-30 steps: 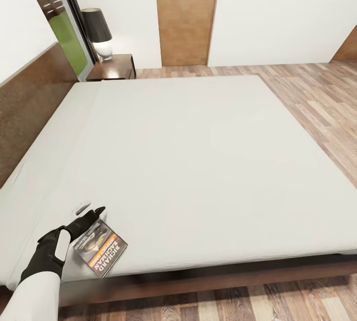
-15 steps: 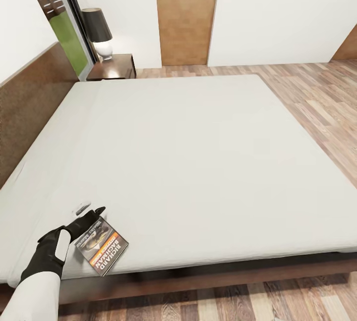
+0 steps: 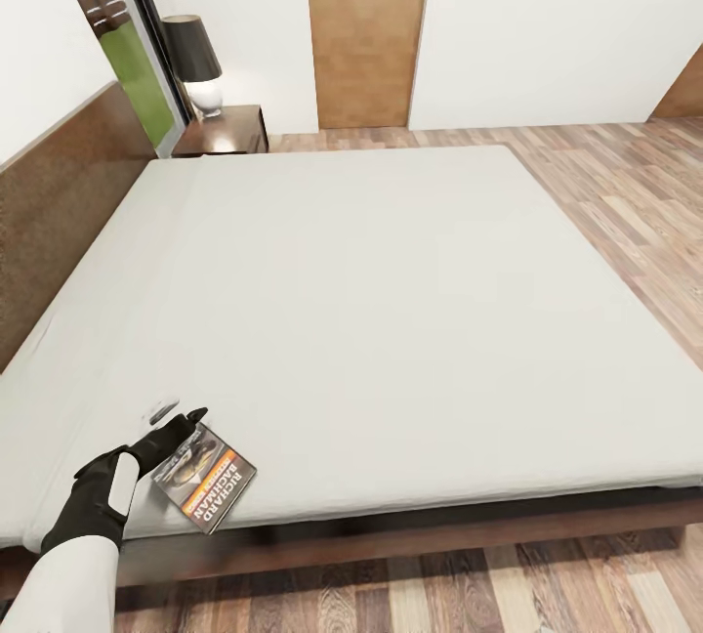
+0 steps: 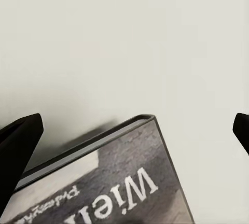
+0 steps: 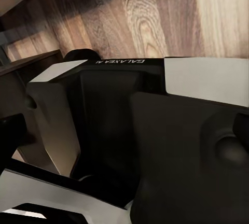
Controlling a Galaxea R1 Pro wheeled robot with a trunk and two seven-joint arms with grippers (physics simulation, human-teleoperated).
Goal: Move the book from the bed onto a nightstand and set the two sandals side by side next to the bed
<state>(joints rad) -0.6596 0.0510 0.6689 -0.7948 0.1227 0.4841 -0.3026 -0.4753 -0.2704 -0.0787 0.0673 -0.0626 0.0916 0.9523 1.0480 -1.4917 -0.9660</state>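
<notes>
- The left claw [image 3: 181, 418] sat low over the bed's [image 3: 391, 320] near corner, its two dark fingers [image 4: 18, 146] spread apart with a corner of the book [image 3: 205, 479] between them, as the left wrist view showed; nothing was clamped.
- The book lay flat on the mattress, just beside the claw and close to the bed's near edge.
- The step in hand appeared to be the book pickup. The next move likely called for closing on the thin cover without sliding it off the edge.
- The right claw's state could not be told from the right wrist view.
- Far beyond the claw, across the mattress, stood the nightstand [image 3: 229, 133] with its lamp [image 3: 195, 62], the book's likely destination.
</notes>
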